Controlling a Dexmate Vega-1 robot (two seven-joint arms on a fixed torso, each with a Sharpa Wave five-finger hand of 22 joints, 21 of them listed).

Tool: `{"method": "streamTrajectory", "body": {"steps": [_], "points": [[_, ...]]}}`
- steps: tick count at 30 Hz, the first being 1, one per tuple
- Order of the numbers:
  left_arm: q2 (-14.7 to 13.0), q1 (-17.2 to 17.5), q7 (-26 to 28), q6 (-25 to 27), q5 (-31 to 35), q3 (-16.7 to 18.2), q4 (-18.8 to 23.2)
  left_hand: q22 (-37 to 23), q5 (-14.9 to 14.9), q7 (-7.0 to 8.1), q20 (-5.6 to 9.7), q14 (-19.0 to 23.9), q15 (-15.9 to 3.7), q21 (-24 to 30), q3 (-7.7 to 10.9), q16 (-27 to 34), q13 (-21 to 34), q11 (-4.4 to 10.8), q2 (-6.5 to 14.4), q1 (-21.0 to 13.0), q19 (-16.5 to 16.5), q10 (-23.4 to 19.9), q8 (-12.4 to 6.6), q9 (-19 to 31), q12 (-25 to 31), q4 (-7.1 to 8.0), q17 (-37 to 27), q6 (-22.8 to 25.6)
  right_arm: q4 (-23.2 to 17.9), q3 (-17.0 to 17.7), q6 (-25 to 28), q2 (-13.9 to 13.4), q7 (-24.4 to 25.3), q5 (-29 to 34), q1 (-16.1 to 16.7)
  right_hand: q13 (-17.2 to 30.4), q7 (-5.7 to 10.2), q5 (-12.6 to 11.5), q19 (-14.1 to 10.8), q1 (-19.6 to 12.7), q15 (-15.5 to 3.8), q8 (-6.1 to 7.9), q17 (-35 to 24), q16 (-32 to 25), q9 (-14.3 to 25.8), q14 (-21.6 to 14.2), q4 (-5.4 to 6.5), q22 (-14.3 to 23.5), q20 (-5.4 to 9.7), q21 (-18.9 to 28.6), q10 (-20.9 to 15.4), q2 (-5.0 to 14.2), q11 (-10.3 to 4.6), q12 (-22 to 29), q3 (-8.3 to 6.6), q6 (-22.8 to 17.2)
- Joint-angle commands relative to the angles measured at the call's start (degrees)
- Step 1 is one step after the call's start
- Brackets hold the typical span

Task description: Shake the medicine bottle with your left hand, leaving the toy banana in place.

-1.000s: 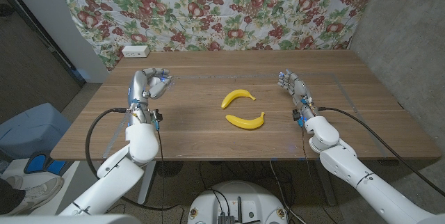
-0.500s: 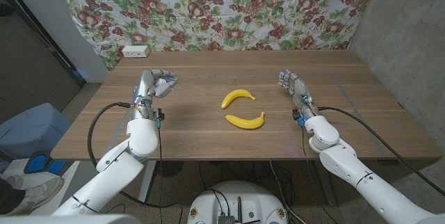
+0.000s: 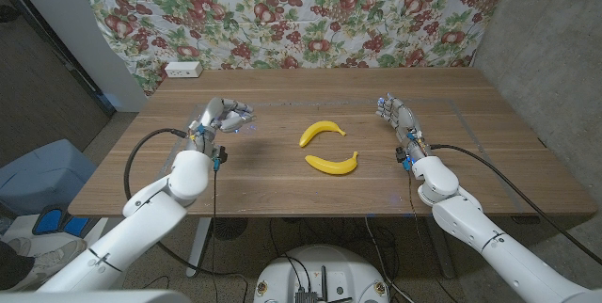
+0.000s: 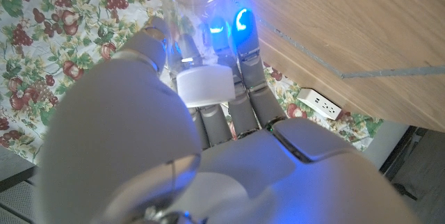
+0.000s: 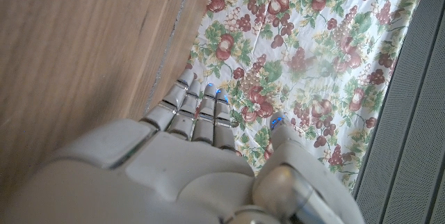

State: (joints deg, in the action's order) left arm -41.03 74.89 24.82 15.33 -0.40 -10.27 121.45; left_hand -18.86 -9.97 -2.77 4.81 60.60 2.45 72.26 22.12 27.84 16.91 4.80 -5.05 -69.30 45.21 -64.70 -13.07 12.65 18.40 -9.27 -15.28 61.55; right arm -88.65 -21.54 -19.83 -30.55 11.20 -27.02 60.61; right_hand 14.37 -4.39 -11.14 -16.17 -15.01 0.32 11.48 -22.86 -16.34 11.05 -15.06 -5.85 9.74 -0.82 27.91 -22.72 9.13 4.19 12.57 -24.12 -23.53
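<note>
- The left robot hand [image 3: 222,115], at middle left of the head picture, has its fingers curled around the clear bottle [image 3: 235,115]; that bottle is hard to make out here against the wooden worktop [image 3: 282,185]
- The left wrist picture shows it plainly: the bottle [image 4: 191,15] with its white cap [image 4: 204,86] sits inside the left robot hand [image 4: 208,113], its long axis running along the fingers, cap toward the palm
- Two toy bananas [image 3: 322,132] [image 3: 332,163] lie at middle centre, well apart from the bottle, so a shake should clear them
- The right robot hand [image 3: 395,115] at middle right holds nothing, fingers partly bent and close together; the right wrist picture [image 5: 201,123] shows the same
</note>
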Motion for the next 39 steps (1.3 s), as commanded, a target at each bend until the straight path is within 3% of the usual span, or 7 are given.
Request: {"method": "streamTrajectory", "body": {"steps": [1, 9, 21, 28, 39], "points": [[-4.0, -2.7, -4.8, -1.0, -7.1, -0.5, -1.6, 0.1, -0.2, 0.00, 6.89, 13.3, -15.94, 0.6, 0.12, 0.4, 0.4, 0.09, 8.8, -9.3, -0.6, -0.2, 0.10, 0.2, -0.4, -0.30, -13.2, 0.2, 0.5, 0.0, -0.2, 0.0, -0.5, -0.5, -0.2, 0.1, -0.17, 0.2, -0.5, 0.2, -0.29, 0.15, -0.1, 0.0, 0.2, -0.4, -0.24, 0.2, 0.30, -0.1, -0.3, 0.00, -0.10, 0.2, -0.08, -0.3], [-4.3, -2.1, -1.8, -0.8, -6.8, -1.0, -0.9, 0.4, -0.3, -0.06, 6.87, 13.2, -15.94, 0.9, 0.17, 0.2, 0.4, 0.11, 8.9, -9.3, -0.8, -0.4, 0.17, 0.2, -0.5, -0.31, -13.2, 0.3, 0.9, 0.1, -0.5, 0.0, -0.9, -0.8, -0.4, 0.1, -0.10, 0.2, -0.5, 0.2, -0.26, 0.14, 0.0, 0.0, 0.2, -0.3, -0.26, 0.2, 0.31, -0.2, -0.3, 0.00, -0.07, 0.2, -0.09, -0.2], [-1.4, -0.5, 10.0, -1.3, 2.2, -2.7, 0.0, 1.0, -0.3, -0.05, 6.87, 13.3, -15.94, 1.5, 0.23, 0.1, 0.6, -0.14, 8.9, -9.3, -1.0, -0.4, 0.28, 0.2, -0.7, -0.33, -13.4, 0.3, 1.1, 0.3, -1.0, -0.1, -1.3, -1.2, -0.1, 0.1, -0.14, 0.2, -0.6, 0.2, -0.22, 0.14, 0.0, 0.0, 0.2, -0.3, -0.30, 0.2, 0.31, -0.5, -0.3, -0.02, 0.01, 0.2, -0.12, -0.2], [2.9, 0.6, 21.4, -4.7, 11.6, -4.1, -1.4, 1.3, -0.3, -0.03, 6.85, 13.4, -15.94, 1.8, 0.23, 0.1, 0.6, -0.05, 8.9, -9.3, -1.1, -0.5, 0.29, 0.2, -0.7, -0.34, -13.6, 0.4, 1.1, 0.3, -1.3, -0.2, -1.5, -1.3, 0.1, 0.1, -0.13, 0.2, -0.7, 0.3, -0.22, 0.14, 0.0, 0.0, 0.2, -0.3, -0.31, 0.2, 0.31, -0.6, -0.3, -0.03, 0.02, 0.2, -0.12, -0.2], [8.6, 1.2, 30.5, -13.7, 16.8, -3.4, -6.0, 1.8, -0.3, 0.11, 6.91, 13.5, -15.95, 2.3, 0.29, 0.0, 0.7, 0.06, 8.9, -9.4, -1.2, -0.5, 0.37, 0.2, -0.9, -0.36, -13.7, 0.5, 1.0, 0.4, -1.4, -0.2, -1.4, -1.3, 0.4, 0.1, -0.20, 0.2, -0.7, 0.3, -0.29, 0.15, 0.1, 0.1, 0.2, -0.4, -0.33, 0.2, 0.30, -0.8, -0.3, -0.07, 0.02, 0.2, -0.13, -0.2]]}}
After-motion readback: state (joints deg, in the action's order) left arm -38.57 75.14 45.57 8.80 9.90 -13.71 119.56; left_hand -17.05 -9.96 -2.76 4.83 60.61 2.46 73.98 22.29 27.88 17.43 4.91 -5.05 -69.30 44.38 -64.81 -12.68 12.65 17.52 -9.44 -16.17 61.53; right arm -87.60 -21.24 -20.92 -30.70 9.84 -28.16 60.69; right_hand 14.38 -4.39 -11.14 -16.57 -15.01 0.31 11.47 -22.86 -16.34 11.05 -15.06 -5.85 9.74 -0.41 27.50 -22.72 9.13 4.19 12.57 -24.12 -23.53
